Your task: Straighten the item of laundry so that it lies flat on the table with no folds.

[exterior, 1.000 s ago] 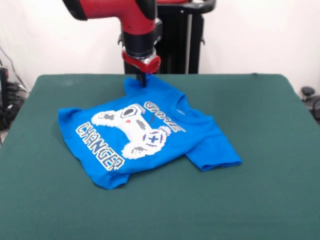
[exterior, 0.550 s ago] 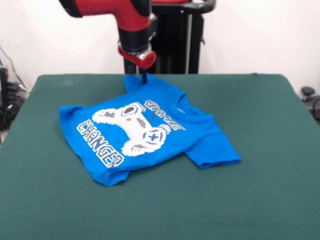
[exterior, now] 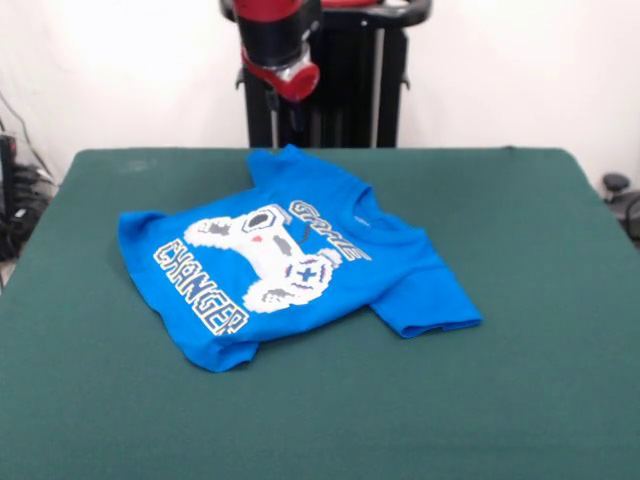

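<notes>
Blue cotton makes up the single item of laundry point(exterior: 300, 262) on show, one small T-shirt with a white controller print and "GAME CHANGER" lettering, lying print-up a little left of the middle of the dark green tabletop point(exterior: 530, 400). Starting at its left side, the hem edge looks spread but slightly raised, and the near-left corner curls under in a soft fold, so that part does not sit flush. Moving right across the chest, the print reads nearly whole, which suggests the body is mostly open, though a few shallow ripples cross it. At the far edge, one sleeve bunches up towards the back of the tabletop, tucked partly under or against the body rather than laid out. Further right, the other sleeve lies out flat and clear of the body. My judgement is that the job is well along but not finished: the far sleeve and the near-left corner need drawing out. The count is short: one shirt, one tabletop, one arm with one gripper point(exterior: 283, 108). That gripper hangs above the far edge of the shirt, clear of the cloth and holding nothing; whether its fingers are apart or together I cannot tell against the dark pedestal behind. Nothing else lies on the green felt.
</notes>
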### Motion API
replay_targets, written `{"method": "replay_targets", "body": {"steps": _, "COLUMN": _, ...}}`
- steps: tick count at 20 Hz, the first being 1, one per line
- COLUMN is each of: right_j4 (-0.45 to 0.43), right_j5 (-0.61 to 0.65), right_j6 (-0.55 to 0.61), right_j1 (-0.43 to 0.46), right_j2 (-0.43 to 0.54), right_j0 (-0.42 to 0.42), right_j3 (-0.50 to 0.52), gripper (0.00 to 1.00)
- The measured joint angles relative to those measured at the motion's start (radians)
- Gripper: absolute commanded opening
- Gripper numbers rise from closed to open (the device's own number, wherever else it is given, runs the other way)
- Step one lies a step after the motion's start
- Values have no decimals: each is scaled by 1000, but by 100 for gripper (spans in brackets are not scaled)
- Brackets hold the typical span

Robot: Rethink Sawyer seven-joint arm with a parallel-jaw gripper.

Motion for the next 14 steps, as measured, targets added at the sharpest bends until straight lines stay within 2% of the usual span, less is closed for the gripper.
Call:
{"method": "replay_targets", "body": {"steps": 6, "right_j4": 30, "right_j5": 48, "right_j6": 0, "right_j1": -50, "right_j2": 55, "right_j0": -8, "right_j3": 3, "gripper": 100}}
{"method": "replay_targets", "body": {"steps": 13, "right_j4": -19, "right_j5": 48, "right_j6": 0, "right_j1": 2, "right_j2": 47, "right_j0": 100, "right_j3": -98, "gripper": 100}}
{"method": "replay_targets", "body": {"steps": 14, "right_j4": -30, "right_j5": 48, "right_j6": 0, "right_j1": 30, "right_j2": 39, "right_j0": 140, "right_j3": -150, "gripper": 100}}
